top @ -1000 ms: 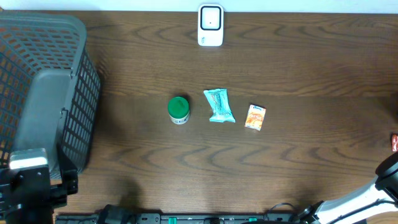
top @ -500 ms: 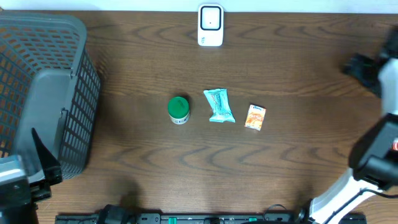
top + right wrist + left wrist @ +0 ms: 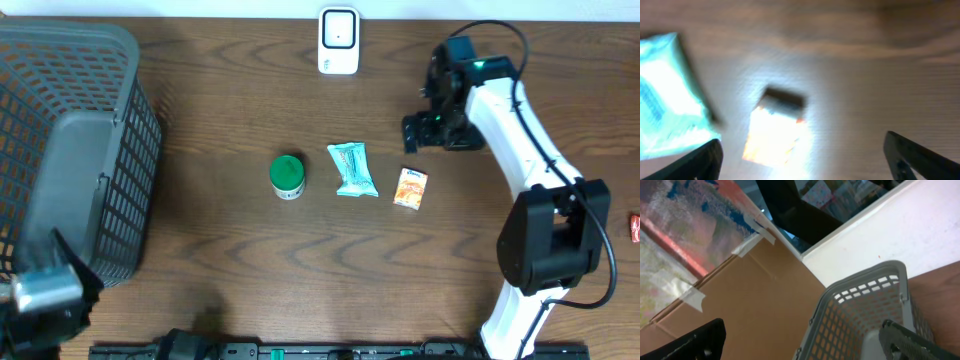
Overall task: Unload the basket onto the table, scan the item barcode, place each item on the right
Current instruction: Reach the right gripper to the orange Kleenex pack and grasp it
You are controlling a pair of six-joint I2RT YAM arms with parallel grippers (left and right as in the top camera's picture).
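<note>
Three items lie in a row mid-table: a green-lidded jar [image 3: 287, 176], a teal packet [image 3: 352, 169] and a small orange packet [image 3: 411, 187]. No barcode shows on any of them. A white scanner [image 3: 338, 41] stands at the back edge. My right gripper [image 3: 418, 130] hovers just behind the orange packet, open and empty. In the blurred right wrist view the orange packet [image 3: 774, 132] lies between and ahead of the spread gripper [image 3: 802, 160], with the teal packet [image 3: 667, 97] at the left. My left gripper [image 3: 45, 297] is at the front left, open [image 3: 805, 347] and empty.
A grey mesh basket [image 3: 70, 150] fills the left side; the left wrist view shows its rim [image 3: 865, 287] with a cardboard box [image 3: 755, 300] behind. A small red object [image 3: 634, 228] sits at the right edge.
The right arm has swung from the front right corner across the table to hover behind the orange packet. The left arm shifted slightly at the front left. The items have not moved.
</note>
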